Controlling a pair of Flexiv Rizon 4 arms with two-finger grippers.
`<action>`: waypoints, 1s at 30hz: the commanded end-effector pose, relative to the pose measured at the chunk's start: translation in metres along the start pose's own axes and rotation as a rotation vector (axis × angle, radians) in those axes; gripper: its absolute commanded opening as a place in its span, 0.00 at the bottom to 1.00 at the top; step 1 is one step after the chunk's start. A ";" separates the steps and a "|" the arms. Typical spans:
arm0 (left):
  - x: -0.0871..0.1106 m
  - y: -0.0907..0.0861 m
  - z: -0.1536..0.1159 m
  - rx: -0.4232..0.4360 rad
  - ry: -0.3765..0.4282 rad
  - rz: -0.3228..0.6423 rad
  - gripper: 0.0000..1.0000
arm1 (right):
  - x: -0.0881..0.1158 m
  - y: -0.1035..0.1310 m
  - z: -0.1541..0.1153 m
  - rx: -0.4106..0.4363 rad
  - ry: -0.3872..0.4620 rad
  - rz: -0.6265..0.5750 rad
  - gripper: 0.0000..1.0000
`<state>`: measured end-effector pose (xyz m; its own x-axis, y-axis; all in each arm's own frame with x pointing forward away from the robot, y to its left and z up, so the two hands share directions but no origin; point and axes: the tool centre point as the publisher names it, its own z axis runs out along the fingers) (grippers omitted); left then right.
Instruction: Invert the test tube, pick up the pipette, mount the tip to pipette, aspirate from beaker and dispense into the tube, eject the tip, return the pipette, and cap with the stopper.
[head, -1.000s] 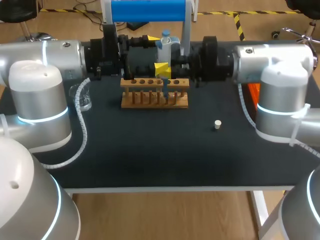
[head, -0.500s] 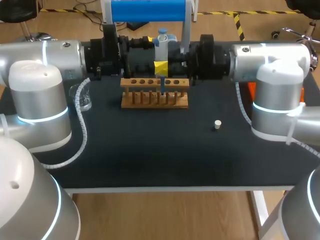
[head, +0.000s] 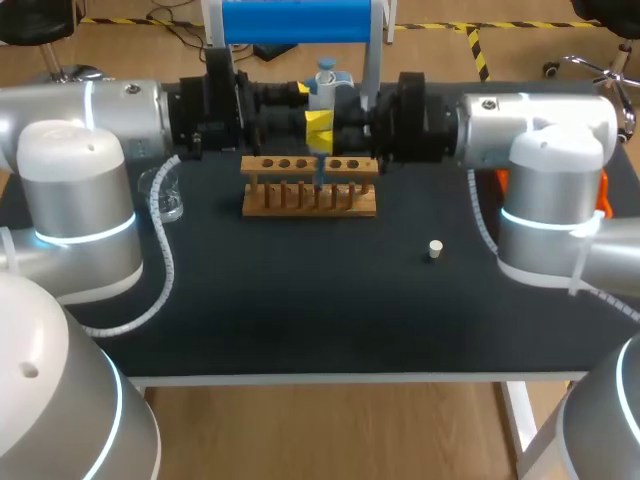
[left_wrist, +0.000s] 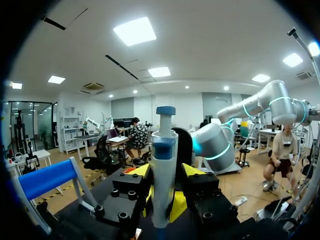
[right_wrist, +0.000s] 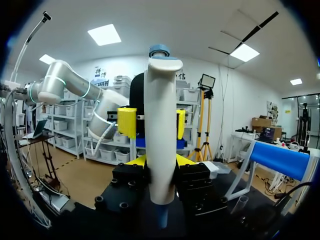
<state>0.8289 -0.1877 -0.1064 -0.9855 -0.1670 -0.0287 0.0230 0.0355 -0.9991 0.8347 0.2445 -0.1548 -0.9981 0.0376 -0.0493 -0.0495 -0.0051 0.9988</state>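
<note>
Because both arms meet over the far middle of the table (head: 300, 300), much is masked there. The pipette's lower blue end drops in front of the wooden rack (head: 310, 198), and I cannot tell whether it enters a tube or only hangs before it. No test tube can be made out in the rack. The beaker (head: 168, 200) is partly hidden behind the left arm's coiled cable. Compared with a second ago, the right arm has slid toward the left one and carried the pipette (head: 325, 85) along, closer to the left gripper (head: 303, 90), which has kept its place. The rack and the white stopper (head: 435, 249) lie as before. The pipette stands upright, pale grey-white with a blue cap on top and a blue lower end, above the rack's far edge. The right gripper (head: 318, 127) clamps its body between yellow tips. The left gripper's fingers stand apart on either side of it, with a gap showing at one.
</note>
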 end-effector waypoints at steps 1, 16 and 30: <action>0.002 0.001 0.002 0.001 0.004 0.001 0.00 | -0.001 0.000 0.001 -0.001 -0.007 0.000 0.00; 0.002 0.001 0.002 0.001 0.004 0.001 0.00 | 0.003 0.009 -0.022 0.007 0.002 -0.008 1.00; 0.002 0.001 0.002 0.001 0.004 0.001 0.00 | -0.025 0.011 -0.130 0.083 -0.095 0.030 1.00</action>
<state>0.8273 -0.1896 -0.1074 -0.9861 -0.1634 -0.0286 0.0233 0.0344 -0.9991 0.8566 0.1539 -0.1506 -0.9928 0.1163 -0.0290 -0.0226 0.0560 0.9982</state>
